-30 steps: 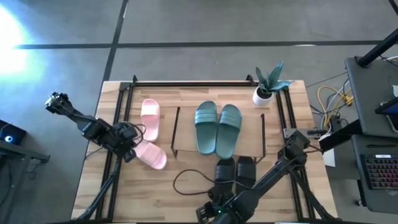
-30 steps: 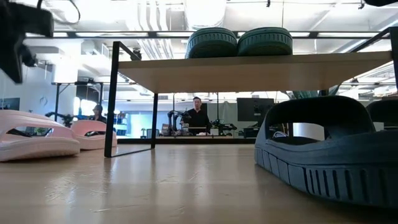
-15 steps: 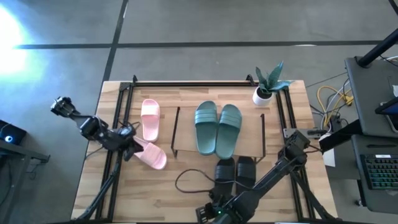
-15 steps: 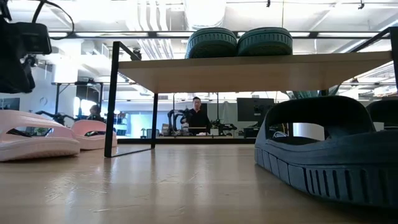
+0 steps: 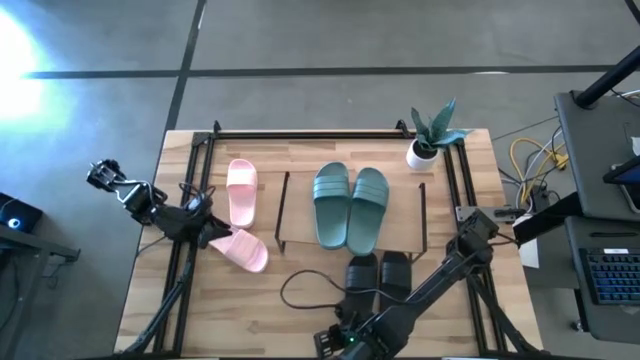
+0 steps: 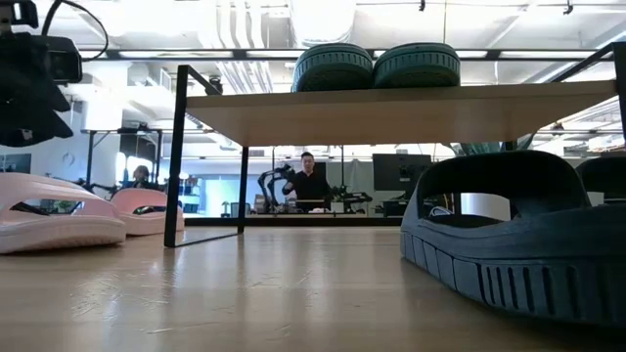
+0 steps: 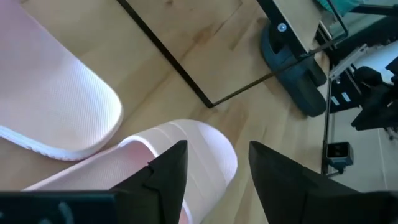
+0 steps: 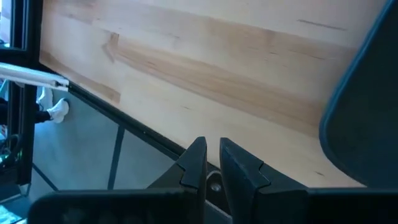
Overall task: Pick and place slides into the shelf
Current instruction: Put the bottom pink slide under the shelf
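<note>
Your left claw (image 5: 212, 234) reaches in from nine o'clock, released, hanging over the angled pink slide (image 5: 240, 248); your right claw (image 8: 212, 163) waits clenched at six o'clock.

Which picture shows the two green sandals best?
The high view: both green sandals lie side by side on the shelf, fully seen. The low view shows only their ends atop the shelf board. The wrist views barely show them.

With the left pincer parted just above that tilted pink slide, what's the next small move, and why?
Probably lower the left pincer onto the near pink slide and close. Its fingers stand parted over the strap with nothing held, and this slide lies on the table beside the shelf, which carries only the teal slides.
</note>
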